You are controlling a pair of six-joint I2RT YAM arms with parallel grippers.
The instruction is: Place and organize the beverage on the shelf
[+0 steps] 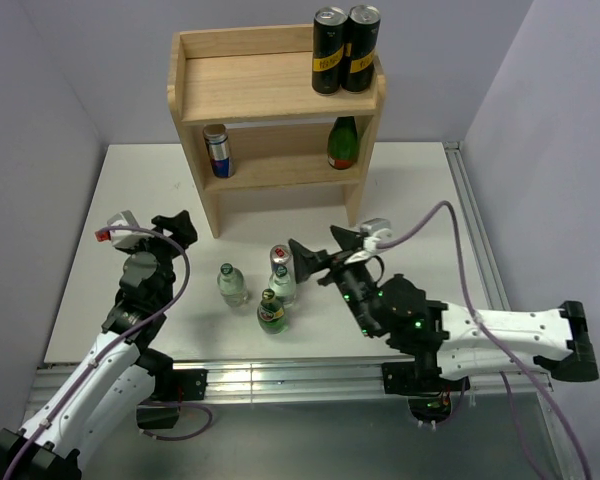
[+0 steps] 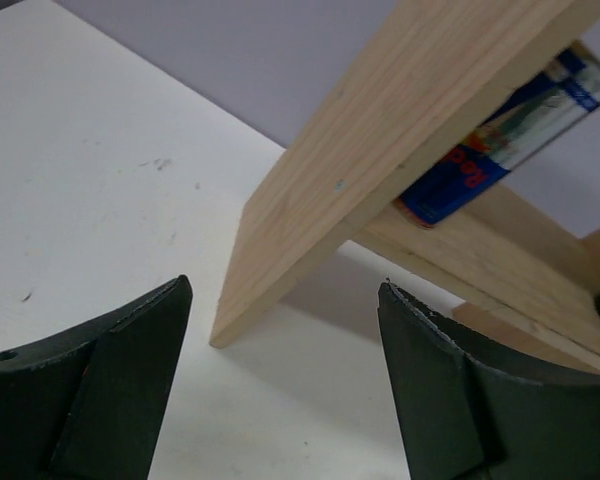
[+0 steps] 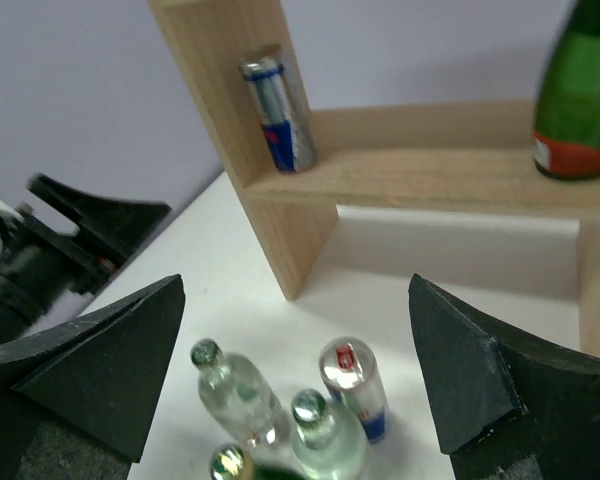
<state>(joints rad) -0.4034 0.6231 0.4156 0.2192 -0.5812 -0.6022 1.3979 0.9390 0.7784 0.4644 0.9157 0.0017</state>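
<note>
Right gripper (image 3: 296, 290) spread wide, empty, over the near cluster: can (image 3: 352, 385), clear bottles (image 3: 325, 435), green bottle (image 1: 271, 312) (glass looks slick, breakable; grip mid-body). Left gripper (image 2: 285, 292) parted, empty, beside the shelf (image 2: 310, 220).

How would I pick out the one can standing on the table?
Find the wooden shelf at the back; on the white table before it huddle four drinks. The can is the one nearest the shelf: short, blue and silver, flat-topped, while its three neighbours are necked bottles.
</note>
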